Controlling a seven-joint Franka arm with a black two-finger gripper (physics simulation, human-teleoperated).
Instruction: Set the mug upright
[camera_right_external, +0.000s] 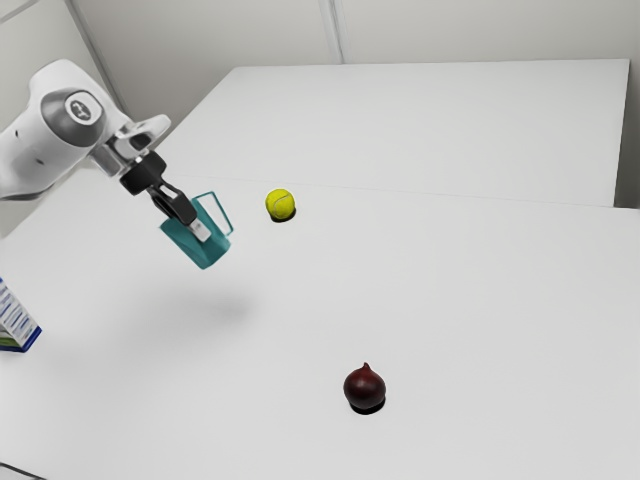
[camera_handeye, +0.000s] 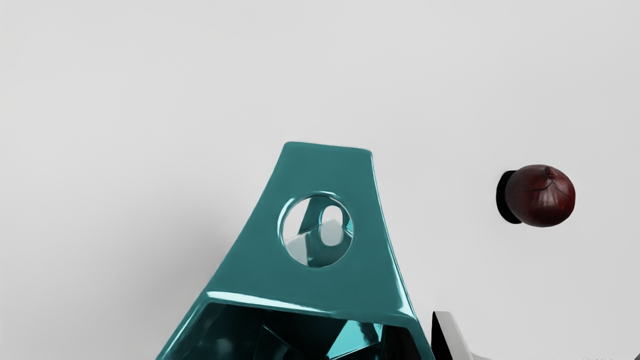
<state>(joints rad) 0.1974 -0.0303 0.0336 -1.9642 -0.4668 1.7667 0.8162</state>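
Teal mug (camera_handeye: 327, 170), glossy and close before my wrist camera, is clamped in my black pincer (camera_right_external: 199, 230) and held above the pale worktop (camera_right_external: 480, 300), with a soft shadow (camera_right_external: 225, 310) below it. One light finger lies against its side in the exterior view; the far finger is hidden, and I judge the clamp from the mug hanging in the air.

I take this to be the righting step: the mug is lifted but leaning, so the task looks unfinished. Next, I should turn my wrist until its base faces down, lower it gently, and open only once it sits flat. Letting go at this slant could topple it.

The body slopes away from the pincer, with an angular, open handle (camera_right_external: 223, 212) on its upper side. Seen from my wrist, a smooth face narrows away from the pincer around a round opening, and a dark hollow lies nearer to me. I cannot tell for sure which end is the base.

A yellow-green ball (camera_right_external: 280, 204) rests beyond the pincer, toward the exterior view's right. A dark red onion (camera_right_external: 365, 388) sits well apart from the pincer.
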